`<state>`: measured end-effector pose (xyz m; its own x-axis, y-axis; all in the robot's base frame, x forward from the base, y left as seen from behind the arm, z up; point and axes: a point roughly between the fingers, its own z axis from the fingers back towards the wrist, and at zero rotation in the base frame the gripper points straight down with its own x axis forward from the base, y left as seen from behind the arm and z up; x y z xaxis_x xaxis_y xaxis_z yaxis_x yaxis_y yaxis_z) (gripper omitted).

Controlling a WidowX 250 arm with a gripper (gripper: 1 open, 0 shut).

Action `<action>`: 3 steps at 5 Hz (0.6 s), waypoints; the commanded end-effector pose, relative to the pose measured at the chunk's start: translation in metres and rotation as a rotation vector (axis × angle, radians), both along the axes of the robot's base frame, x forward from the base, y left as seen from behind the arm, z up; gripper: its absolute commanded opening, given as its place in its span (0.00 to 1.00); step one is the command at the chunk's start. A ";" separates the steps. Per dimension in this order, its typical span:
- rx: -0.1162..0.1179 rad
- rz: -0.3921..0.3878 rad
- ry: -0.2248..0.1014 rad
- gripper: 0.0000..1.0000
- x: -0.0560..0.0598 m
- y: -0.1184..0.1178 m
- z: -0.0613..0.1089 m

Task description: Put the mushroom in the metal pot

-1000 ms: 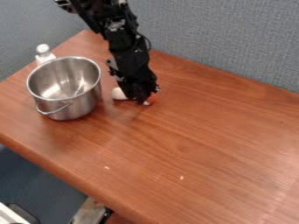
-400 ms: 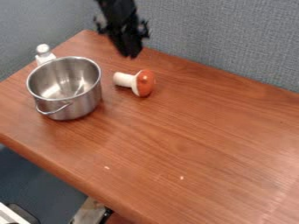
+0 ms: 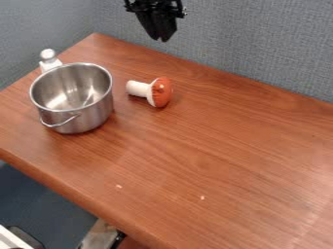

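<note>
- Camera view: the gripper (image 3: pixel 162 35) has been lifted higher than before, above the table's (image 3: pixel 221 146) far edge.
- Nothing is held; whether its jaws are together cannot be told.
- The mushroom (image 3: pixel 154 90) is left lying just right of the metal pot (image 3: pixel 72 95).

Small white bottle (image 3: pixel 49 60) upright at far left table edge. Wooden table (image 3: pixel 196 146) before grey wall (image 3: pixel 260 39).

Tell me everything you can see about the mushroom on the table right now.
The mushroom is a small toy with a thick cream-white stem and a rounded orange-red cap. It lies on its side on the wooden table, stem pointing toward the metal pot, a gap between them. Nothing grips it; only the tabletop touches it.
</note>
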<state>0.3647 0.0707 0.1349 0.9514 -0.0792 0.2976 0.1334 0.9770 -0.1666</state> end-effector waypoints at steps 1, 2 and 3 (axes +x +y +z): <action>0.044 0.016 -0.020 1.00 -0.002 0.018 0.006; 0.070 0.022 0.006 1.00 -0.004 0.030 -0.004; 0.075 0.013 0.040 1.00 -0.004 0.025 -0.014</action>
